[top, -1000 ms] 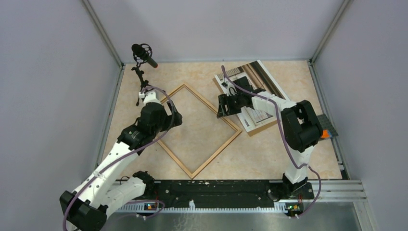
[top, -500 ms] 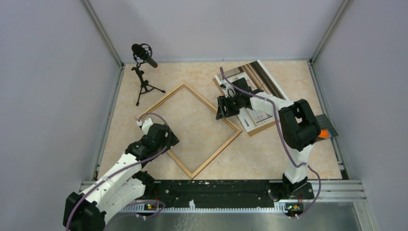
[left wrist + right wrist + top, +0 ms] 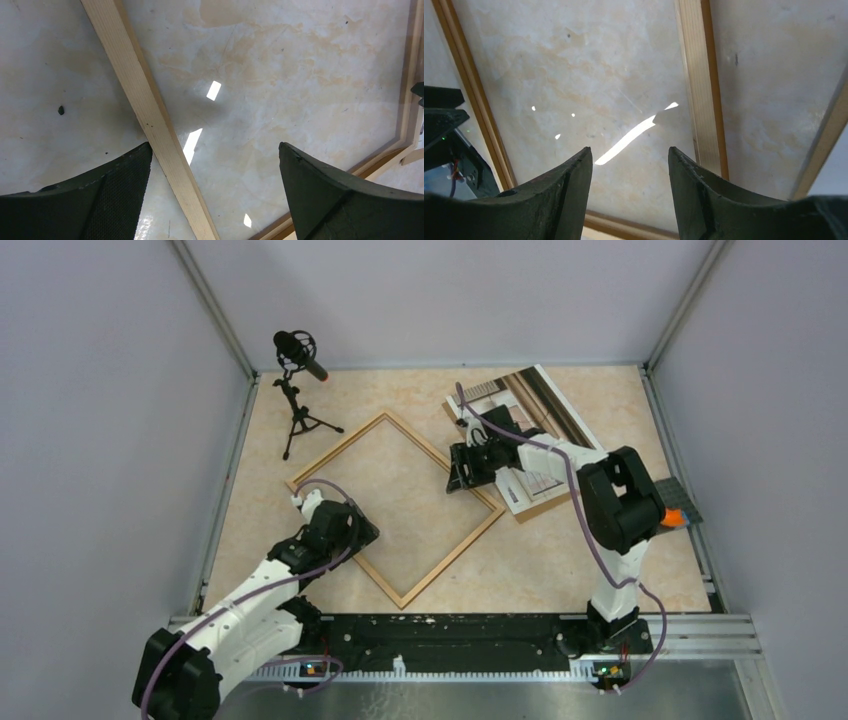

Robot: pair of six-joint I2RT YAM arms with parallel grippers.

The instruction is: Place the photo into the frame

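The light wood frame (image 3: 449, 560) lies flat as a diamond in the middle of the table, with bare table inside it. The photo (image 3: 535, 395) lies face up at the back right on a brown backing board (image 3: 548, 506). My left gripper (image 3: 360, 532) is open and empty above the frame's near-left side; that moulding (image 3: 150, 115) runs diagonally between its fingers (image 3: 110, 195). My right gripper (image 3: 460, 472) is open and empty above the middle of the frame's far-right side, beside the photo. Its view shows the frame's moulding (image 3: 701, 90) just right of its fingertips (image 3: 584, 160).
A black microphone on a small tripod (image 3: 298, 390) stands at the back left. A dark pad with an orange piece (image 3: 675, 517) sits at the table's right edge. Grey walls close in the left, back and right sides.
My left arm has drawn back toward the near edge, its gripper coming down from high over the frame's left part to low over its near-left side. The right arm has hardly moved.
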